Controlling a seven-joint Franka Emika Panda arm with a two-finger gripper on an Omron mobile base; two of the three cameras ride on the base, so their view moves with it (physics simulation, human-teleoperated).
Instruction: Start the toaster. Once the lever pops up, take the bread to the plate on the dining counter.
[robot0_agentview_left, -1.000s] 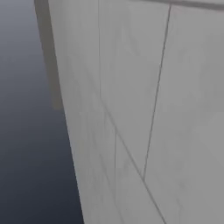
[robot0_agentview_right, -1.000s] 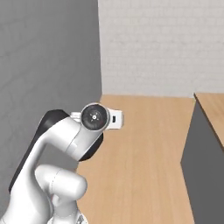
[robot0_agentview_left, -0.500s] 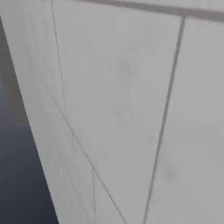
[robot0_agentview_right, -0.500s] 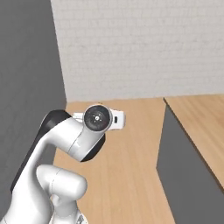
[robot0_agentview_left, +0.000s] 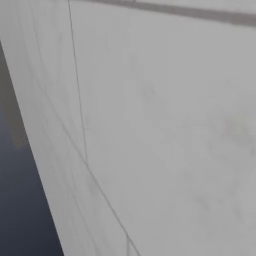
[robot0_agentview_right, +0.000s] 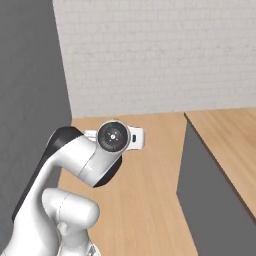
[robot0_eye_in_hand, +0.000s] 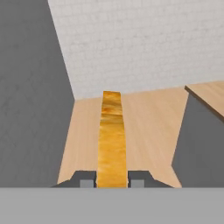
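Bread (robot0_eye_in_hand: 111, 138) clamped edge-on between the two dark finger tips (robot0_eye_in_hand: 86, 180), seen in the hand view as a narrow golden-brown strip rising from the bottom centre. Gripper (robot0_eye_in_hand: 112, 180) closed on it, one tip pressed to each flat face, slice upright and running straight out along the line of the fingers. Held in the air, touching nothing else.

Beyond the slice: light wood floor (robot0_eye_in_hand: 148, 131), white brick wall (robot0_eye_in_hand: 144, 43) across the back, dark grey panel (robot0_eye_in_hand: 30, 100) filling the left side. At the right edge, dining counter (robot0_eye_in_hand: 210, 94) with its light-wood top showing as a thin wedge over a dark grey side face; near corner pointing toward the middle of the floor.

Right base view: white arm (robot0_agentview_right: 75, 195) folded up at lower left, round wrist joint facing the camera, hand behind it and fingers hidden. Same counter (robot0_agentview_right: 225, 135) at right, wood top over grey side, same brick wall (robot0_agentview_right: 160, 55) and wood floor (robot0_agentview_right: 145, 200), well apart from the arm.

Left base view: pale grey cabinet-like surface (robot0_agentview_left: 165, 130) very close, thin seam lines across it, dark strip at the left edge. Too near to name further.
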